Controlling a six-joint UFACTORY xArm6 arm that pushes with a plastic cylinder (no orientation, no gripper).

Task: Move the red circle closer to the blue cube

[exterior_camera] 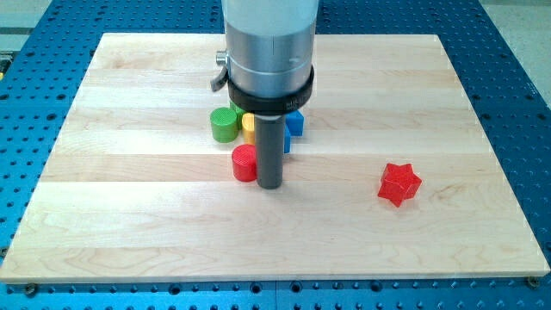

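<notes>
Green cylinder [224, 123] sits leftmost in the cluster, then the red circle [244, 163], touching my tip [270, 185] on its right. I have no fingers, only a rod. A yellow block [248, 127] and the blue cube [294, 122] hide behind it. Light, stiff, slippery, the circle should slide if I push it at mid-side. A red star [399, 183] lies far right.

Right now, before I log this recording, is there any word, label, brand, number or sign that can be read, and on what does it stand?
None: no readable text shows.
The wooden board, the red circle, the blue cube, the green cylinder, the yellow block and the red star carry no markings.
The arm's grey housing and my tip, just right of the red circle, are unmarked too.
</notes>
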